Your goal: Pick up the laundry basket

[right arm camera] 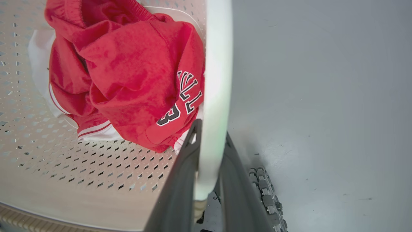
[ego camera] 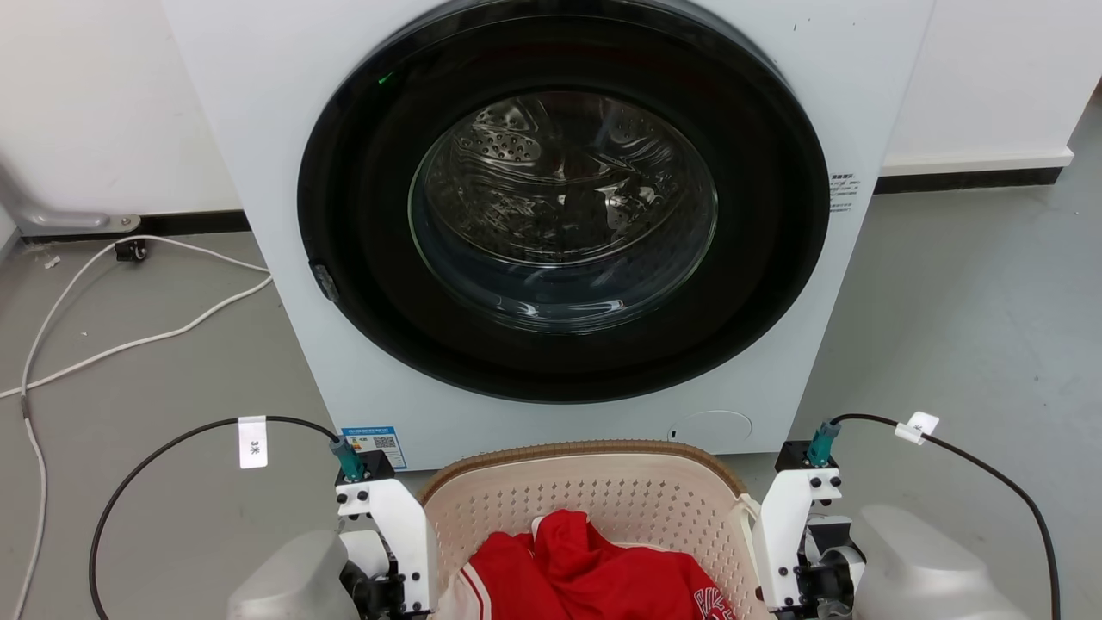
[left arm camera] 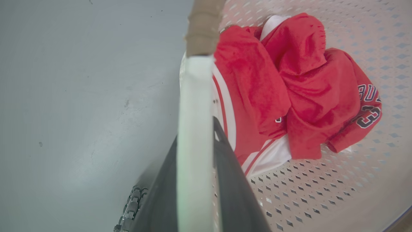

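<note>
Laundry basket (ego camera: 594,495) before washer (ego camera: 551,215) | likely light, stiff plastic; red jersey (ego camera: 594,568) inside | left jaws clamp left handle (left arm camera: 194,96) | right jaws clamp right handle (right arm camera: 219,64) | handles judged best hold

Cream laundry basket (ego camera: 603,495), seemingly upright

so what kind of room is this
Probably a laundry area, perhaps a test setup: a front-loading washer stands on a bare grey floor, with a laundry basket holding a red jersey in front of it.

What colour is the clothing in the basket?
Red clothing with white trim; best in left wrist view.
</note>
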Tool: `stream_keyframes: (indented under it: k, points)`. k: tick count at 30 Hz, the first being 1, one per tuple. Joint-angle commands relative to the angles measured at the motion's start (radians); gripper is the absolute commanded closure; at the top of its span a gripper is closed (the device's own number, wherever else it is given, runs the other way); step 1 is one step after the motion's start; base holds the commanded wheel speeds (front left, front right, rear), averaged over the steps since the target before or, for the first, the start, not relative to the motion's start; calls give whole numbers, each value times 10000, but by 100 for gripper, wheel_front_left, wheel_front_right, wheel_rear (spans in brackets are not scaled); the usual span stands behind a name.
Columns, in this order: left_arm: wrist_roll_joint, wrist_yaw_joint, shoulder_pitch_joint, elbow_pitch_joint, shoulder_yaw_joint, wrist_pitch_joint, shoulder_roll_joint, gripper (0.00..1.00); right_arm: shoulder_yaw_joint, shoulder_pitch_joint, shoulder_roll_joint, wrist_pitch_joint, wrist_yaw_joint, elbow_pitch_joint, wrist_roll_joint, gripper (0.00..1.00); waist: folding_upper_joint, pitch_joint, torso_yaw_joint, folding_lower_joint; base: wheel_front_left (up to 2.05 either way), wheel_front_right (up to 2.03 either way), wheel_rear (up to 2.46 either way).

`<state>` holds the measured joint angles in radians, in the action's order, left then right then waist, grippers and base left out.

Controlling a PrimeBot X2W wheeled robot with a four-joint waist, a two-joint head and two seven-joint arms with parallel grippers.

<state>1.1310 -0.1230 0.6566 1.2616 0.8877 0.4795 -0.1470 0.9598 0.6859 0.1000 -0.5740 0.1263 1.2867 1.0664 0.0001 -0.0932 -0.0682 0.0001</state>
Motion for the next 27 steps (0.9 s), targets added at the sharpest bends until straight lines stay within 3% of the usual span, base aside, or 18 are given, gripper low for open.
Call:
stream_keyframes:
  k: [1, 27]
  points:
    - [105, -141, -14, -206, 15, -72, 189, 100, 37, -8, -214, -11, 82, -58, 70, 100, -1, 5, 1, -1, 0, 0, 0]
    - [398, -142, -132, -128, 223, -73, 199, 100, 154, -36, -154, 62, 82, -24, 179, 100, -1, 6, 33, -1, 0, 0, 0]
